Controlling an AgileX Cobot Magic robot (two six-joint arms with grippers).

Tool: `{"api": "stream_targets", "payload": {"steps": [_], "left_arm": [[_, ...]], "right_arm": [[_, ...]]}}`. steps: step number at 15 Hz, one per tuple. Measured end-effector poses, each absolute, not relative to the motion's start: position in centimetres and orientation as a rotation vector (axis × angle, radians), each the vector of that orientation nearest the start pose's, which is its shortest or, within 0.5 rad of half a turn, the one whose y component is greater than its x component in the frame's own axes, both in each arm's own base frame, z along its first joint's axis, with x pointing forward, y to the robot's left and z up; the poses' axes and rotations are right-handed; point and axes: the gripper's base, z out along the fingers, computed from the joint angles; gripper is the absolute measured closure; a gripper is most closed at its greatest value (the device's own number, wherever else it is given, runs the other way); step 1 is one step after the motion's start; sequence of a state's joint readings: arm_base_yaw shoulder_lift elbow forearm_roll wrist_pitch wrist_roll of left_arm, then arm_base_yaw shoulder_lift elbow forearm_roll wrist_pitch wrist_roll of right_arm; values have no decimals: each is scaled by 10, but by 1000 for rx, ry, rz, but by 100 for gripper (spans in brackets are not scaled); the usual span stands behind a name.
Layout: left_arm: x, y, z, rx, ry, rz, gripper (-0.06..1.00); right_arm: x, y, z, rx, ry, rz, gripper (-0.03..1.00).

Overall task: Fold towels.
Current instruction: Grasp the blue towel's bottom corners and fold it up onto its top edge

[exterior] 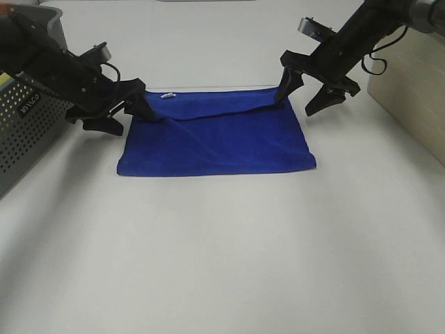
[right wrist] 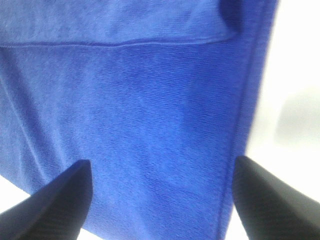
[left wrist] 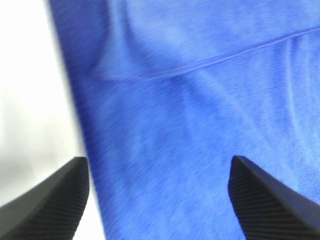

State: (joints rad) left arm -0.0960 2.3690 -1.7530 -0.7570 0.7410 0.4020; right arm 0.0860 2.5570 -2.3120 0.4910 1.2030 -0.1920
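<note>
The royal-blue towel (exterior: 215, 142) lies on the white table, folded once, its top layer ending in a hem well short of the near edge. A small white tag (exterior: 167, 95) shows at its far left corner. My left gripper (exterior: 128, 117) hovers at that far left corner, open and holding nothing. In the left wrist view the towel (left wrist: 200, 125) fills the space between the left gripper's (left wrist: 159, 165) spread fingers. My right gripper (exterior: 299, 101) is at the far right corner, also open and empty. The right wrist view shows the towel's (right wrist: 140, 110) side edge between the right gripper's (right wrist: 162, 165) fingers.
A grey perforated bin (exterior: 24, 118) stands at the left edge beside the left arm. A beige box (exterior: 410, 97) sits at the right edge. White tabletop (exterior: 222, 264) stretches in front of the towel.
</note>
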Motion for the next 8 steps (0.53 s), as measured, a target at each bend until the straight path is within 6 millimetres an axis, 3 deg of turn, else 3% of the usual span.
{"api": "stream_targets", "payload": {"steps": [2,8], "left_arm": [[483,-81,109,-62,2718,-764,21],[465,-85,95,-114,2795,-806,21]], "right_arm": [[519,77,148,-157,2855,677,27],[493,72,129,-163,3006,638,28]]}}
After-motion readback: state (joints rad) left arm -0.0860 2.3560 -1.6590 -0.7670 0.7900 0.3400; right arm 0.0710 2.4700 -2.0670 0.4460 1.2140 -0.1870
